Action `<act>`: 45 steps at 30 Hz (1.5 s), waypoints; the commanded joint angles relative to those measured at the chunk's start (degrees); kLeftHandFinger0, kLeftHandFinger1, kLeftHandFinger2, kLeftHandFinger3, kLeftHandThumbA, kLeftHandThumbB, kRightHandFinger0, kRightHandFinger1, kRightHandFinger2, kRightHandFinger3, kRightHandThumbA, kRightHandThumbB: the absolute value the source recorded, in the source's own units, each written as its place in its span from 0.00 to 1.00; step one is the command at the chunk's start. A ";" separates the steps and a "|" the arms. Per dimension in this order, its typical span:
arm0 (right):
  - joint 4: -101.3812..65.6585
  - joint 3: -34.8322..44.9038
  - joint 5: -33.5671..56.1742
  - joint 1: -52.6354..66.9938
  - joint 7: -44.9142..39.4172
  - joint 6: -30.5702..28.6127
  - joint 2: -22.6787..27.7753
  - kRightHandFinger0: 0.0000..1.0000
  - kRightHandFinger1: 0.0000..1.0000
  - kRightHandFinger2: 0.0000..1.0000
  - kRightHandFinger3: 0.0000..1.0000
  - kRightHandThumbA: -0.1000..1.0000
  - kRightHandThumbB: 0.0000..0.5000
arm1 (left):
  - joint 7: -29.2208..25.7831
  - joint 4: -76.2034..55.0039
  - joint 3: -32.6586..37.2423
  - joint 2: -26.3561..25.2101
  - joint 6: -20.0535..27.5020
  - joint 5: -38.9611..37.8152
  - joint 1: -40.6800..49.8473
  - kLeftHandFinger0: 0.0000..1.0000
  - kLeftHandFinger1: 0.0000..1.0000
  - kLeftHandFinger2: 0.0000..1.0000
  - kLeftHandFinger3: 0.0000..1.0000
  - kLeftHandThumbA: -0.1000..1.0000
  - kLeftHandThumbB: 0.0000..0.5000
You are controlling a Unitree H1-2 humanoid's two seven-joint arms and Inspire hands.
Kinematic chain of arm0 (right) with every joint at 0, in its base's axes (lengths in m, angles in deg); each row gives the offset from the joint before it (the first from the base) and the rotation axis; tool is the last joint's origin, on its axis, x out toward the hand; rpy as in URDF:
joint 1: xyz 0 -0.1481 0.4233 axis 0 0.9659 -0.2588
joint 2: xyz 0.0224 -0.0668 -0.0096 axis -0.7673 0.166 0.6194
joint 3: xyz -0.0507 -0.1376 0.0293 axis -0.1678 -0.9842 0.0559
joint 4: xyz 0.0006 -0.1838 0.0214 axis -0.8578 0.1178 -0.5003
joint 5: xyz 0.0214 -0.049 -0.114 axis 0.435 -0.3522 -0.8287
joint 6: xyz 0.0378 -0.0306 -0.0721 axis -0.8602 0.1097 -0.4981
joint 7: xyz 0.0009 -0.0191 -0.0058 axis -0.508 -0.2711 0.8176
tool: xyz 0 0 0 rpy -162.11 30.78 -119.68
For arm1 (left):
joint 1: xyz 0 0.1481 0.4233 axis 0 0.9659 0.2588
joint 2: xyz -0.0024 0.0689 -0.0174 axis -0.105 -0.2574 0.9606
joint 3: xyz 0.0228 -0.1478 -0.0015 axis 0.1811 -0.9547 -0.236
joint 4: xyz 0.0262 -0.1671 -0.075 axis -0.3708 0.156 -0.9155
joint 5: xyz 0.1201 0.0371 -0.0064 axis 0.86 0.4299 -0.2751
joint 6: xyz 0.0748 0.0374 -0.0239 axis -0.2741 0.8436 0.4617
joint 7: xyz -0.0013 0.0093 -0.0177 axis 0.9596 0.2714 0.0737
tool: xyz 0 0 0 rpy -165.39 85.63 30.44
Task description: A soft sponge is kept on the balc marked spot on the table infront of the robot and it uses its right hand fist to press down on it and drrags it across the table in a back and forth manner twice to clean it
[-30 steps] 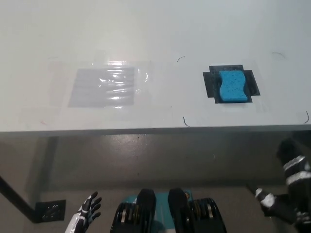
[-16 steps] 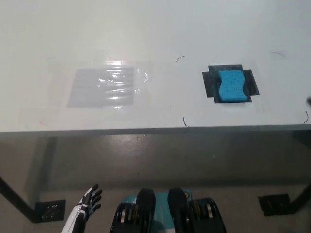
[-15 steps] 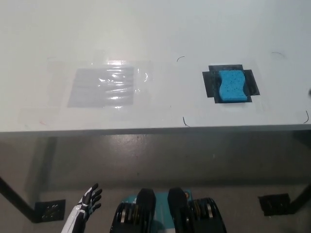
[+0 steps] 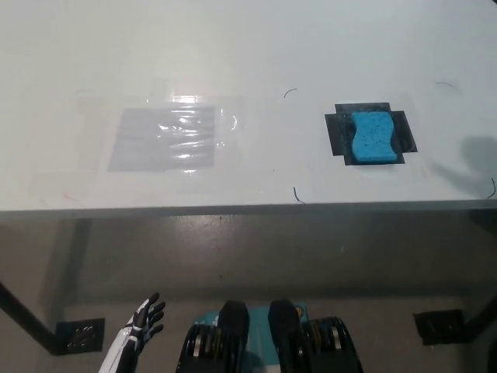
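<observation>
— So, where is the sponge (image 4: 372,138) sitting?

— On the white table (image 4: 248,47), toward three o'clock from the picture's centre. It is blue, with a waisted outline, and lies flat on top of the black marked spot (image 4: 336,132), whose dark edges show around its left, right and upper sides.

— Is anything touching it?

— Nothing. No hand is on it or near it. A soft grey shadow lies on the table farther out at three o'clock, near the right edge, well apart from the sponge.

— And the right hand?

— It does not appear in the head view at all, so nothing can be said of its fingers.

— The left hand, then?

— The white left hand (image 4: 140,325) rests low at about seven o'clock, below the table's front edge and over the floor (image 4: 233,256). Its dark fingers (image 4: 151,314) are spread apart and hold nothing.

— What else is on the table?

— A clear plastic sheet (image 4: 167,138) taped flat, toward ten o'clock from centre, well apart from the sponge. It is wrinkled and catches a bright glare. A few thin curved pen marks sit between the sheet and the sponge, and near the table's right edge.

— Anything beneath?

— Dark table legs with black foot plates, one (image 4: 78,336) at seven o'clock and one (image 4: 439,326) at five o'clock.
</observation>
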 commanded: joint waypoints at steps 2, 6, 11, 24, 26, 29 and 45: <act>18.57 -0.18 -1.66 -10.27 0.16 -4.87 -1.82 0.00 0.00 0.00 0.00 1.00 0.42 | 0.92 -0.36 0.09 -0.61 2.71 -0.74 -0.32 1.00 1.00 1.00 1.00 1.00 0.88; 33.71 -1.15 -4.23 -14.91 0.99 -10.78 -3.23 0.00 0.00 0.00 0.00 1.00 0.34 | 0.65 -0.51 0.13 -0.35 3.12 -0.52 0.38 1.00 1.00 1.00 1.00 1.00 0.87; 51.52 -1.24 -4.78 -19.54 1.96 -15.02 -4.48 0.00 0.00 0.00 0.00 1.00 0.34 | 0.96 0.14 -0.05 -0.37 3.50 -1.08 0.09 1.00 1.00 1.00 1.00 1.00 0.90; 76.77 1.29 -3.14 -18.72 4.19 -19.35 -7.07 0.00 0.00 0.01 0.02 1.00 0.31 | 0.60 -0.08 0.01 -0.70 3.71 -0.33 0.24 1.00 1.00 1.00 1.00 1.00 0.91; 77.86 1.75 -2.57 -17.75 3.70 -19.73 -7.34 0.00 0.00 0.01 0.05 1.00 0.35 | 0.82 -0.10 0.01 -0.77 3.58 -0.55 0.20 1.00 1.00 1.00 1.00 1.00 0.94; 79.13 2.18 -2.15 -15.96 2.67 -20.35 -7.34 0.00 0.00 0.00 0.05 1.00 0.52 | 1.11 0.37 0.14 -0.74 3.71 -0.72 -0.11 1.00 1.00 1.00 1.00 1.00 0.93; 81.17 4.21 -0.94 -7.85 2.98 -18.12 -6.14 0.00 0.00 0.12 0.15 1.00 0.42 | 0.72 1.32 -0.16 -0.52 4.64 -0.83 0.09 1.00 1.00 1.00 1.00 1.00 0.93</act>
